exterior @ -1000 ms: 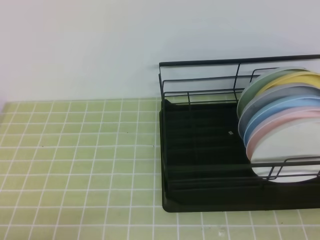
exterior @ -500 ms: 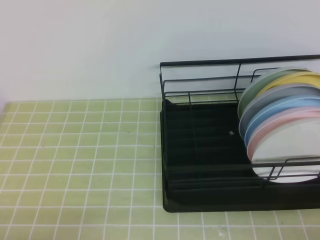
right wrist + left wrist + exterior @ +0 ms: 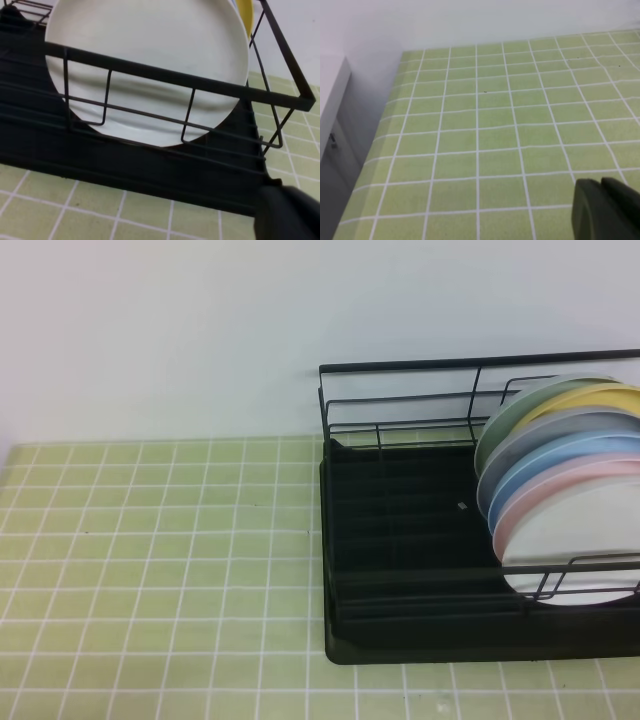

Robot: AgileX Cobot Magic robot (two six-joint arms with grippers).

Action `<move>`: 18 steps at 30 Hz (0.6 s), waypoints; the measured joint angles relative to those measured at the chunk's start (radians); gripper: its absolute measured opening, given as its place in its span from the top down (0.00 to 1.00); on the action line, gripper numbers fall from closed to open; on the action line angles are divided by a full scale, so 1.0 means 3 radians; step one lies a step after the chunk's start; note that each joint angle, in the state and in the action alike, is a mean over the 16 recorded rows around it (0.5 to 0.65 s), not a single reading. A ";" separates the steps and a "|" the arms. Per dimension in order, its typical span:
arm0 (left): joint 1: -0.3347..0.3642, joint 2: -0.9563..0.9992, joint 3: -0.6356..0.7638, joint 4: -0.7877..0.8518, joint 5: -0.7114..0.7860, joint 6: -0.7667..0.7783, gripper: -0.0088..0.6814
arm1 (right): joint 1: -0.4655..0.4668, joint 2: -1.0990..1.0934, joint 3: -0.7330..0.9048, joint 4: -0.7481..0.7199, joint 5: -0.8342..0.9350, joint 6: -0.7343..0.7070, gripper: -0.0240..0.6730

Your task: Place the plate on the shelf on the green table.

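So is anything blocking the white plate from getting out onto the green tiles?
Yes: the white plate stands behind the front rails of the shelf, which cross its face. Beyond them the green table lies open.

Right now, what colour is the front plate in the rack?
White; the plate shows best in the right wrist view.

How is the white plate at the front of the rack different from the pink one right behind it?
The white plate is plain white and shows its whole face, while the pale pink plate shows only a curved strip of rim above it. The white plate sits nearest the front rail of the black wire dish rack; the pink plate stands one place further back. Both stand on edge in the rack, leaning the same way, and look similar in size.
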 joint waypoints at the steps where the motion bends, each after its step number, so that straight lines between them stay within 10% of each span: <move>1: 0.0000 0.0000 0.0000 0.0000 0.0000 0.0000 0.99 | 0.0000 0.0000 0.0000 -0.0001 0.0002 -0.0016 0.97; 18: 0.0000 0.0000 0.0000 0.0000 0.0000 0.0000 0.99 | 0.0000 0.0000 -0.0015 -0.0002 -0.0015 -0.0059 0.97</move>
